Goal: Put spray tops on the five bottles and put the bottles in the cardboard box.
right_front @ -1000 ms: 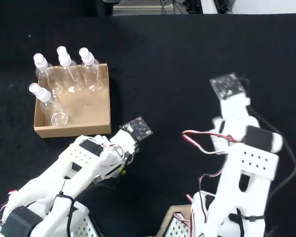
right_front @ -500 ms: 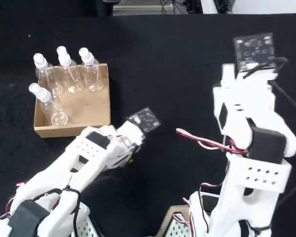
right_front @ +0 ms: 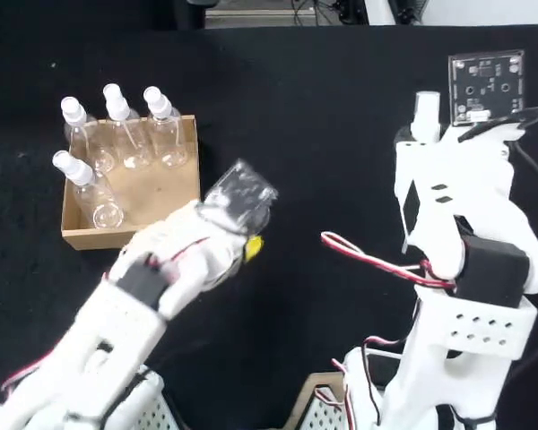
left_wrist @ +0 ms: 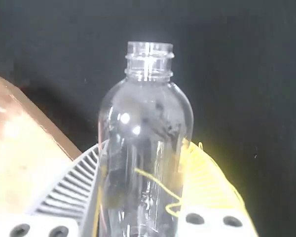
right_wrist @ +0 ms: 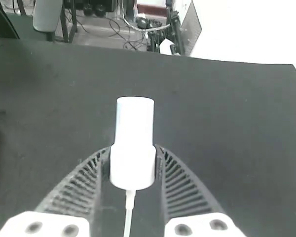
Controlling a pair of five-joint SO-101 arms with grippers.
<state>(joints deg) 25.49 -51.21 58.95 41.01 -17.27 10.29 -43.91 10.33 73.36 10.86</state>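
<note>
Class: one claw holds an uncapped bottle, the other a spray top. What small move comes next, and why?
Probably swing the right claw, holding the spray top, toward the bottle in the left claw: the neck is open, the two apart.

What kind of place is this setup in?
Probably a robotics lab or workroom: a black-covered table, loose cables on the floor behind it, and what looks like a computer case.

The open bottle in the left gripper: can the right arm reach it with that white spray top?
Probably yes: the bottle has an uncapped mouth, the right gripper holds the spray top, and nothing stands between them.
</note>
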